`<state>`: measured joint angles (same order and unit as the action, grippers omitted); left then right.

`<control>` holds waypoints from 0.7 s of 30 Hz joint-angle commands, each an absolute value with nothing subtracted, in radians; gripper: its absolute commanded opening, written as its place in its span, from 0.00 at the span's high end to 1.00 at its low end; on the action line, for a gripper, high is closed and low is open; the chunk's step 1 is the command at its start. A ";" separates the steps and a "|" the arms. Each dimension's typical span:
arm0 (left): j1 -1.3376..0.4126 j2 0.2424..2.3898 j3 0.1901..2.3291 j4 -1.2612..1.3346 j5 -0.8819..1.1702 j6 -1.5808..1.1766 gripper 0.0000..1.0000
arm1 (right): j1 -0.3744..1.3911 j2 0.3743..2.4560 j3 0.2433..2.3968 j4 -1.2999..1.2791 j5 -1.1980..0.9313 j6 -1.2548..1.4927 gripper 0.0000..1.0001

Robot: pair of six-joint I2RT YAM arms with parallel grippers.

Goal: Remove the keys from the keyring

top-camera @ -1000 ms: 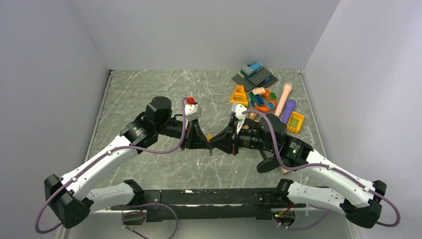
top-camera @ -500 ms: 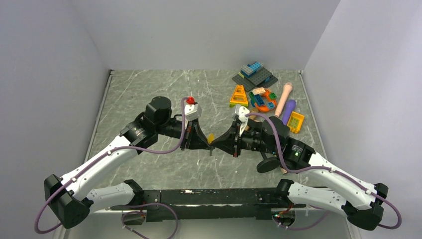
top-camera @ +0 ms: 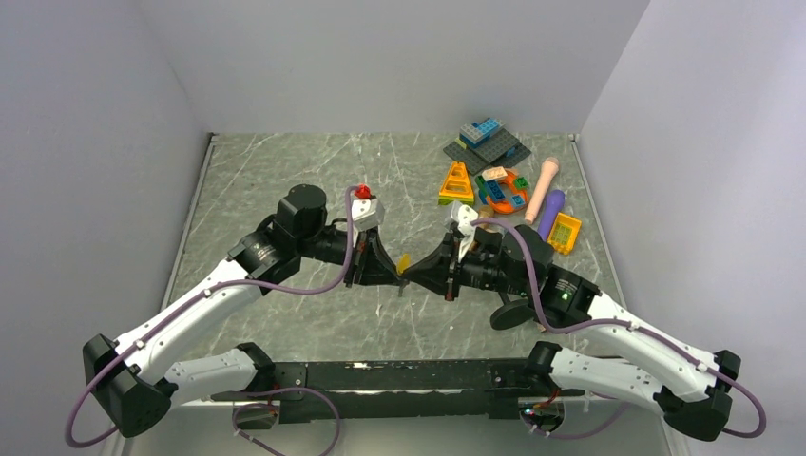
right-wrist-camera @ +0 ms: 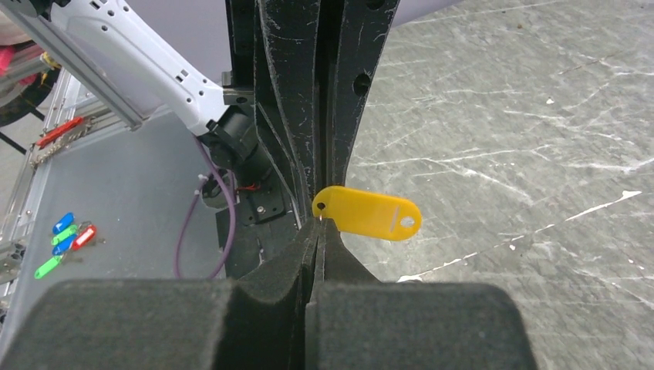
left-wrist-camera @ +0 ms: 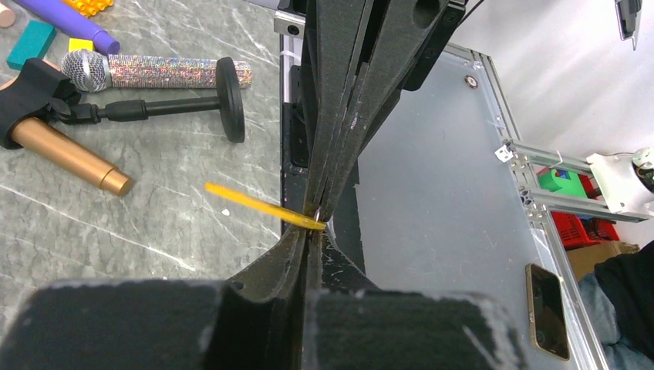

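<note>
Over the middle of the table my two grippers meet tip to tip. A key, a flat yellow tag with a hole at one end, hangs at that meeting point; it is edge-on in the left wrist view. The keyring shows only as a thin glint of wire at the tag's hole. My left gripper is shut, its tips pinched at the tag's holed end. My right gripper is shut just under that hole, on the wire. From above, the left gripper and right gripper flank the tag.
A gold toy microphone on a black stand and a silver one lie behind the right arm; the stand's round base is by that arm. Toy blocks, a brick plate and a purple cylinder crowd the back right.
The right gripper has closed its jaws at the tag's hole, and its arm has edged slightly away from the left one. The left arm and the tag have stayed put.
</note>
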<state>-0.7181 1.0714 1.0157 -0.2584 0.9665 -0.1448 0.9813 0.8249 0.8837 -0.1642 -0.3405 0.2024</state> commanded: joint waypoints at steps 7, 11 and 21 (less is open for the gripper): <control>-0.716 1.076 1.049 -0.227 0.883 -0.092 0.87 | 0.988 0.733 0.802 -0.083 -0.337 0.261 1.00; -0.716 1.067 1.051 -0.235 0.871 -0.083 0.84 | 0.988 0.716 0.757 -0.021 -0.300 0.313 1.00; -0.716 1.063 1.051 -0.232 0.877 -0.084 0.86 | 0.988 0.709 0.737 0.026 -0.254 0.345 1.00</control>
<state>-0.7212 1.0775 1.0161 -0.2546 0.8845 -0.1085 0.9817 0.7197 0.7273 -0.0677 -0.2672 0.3187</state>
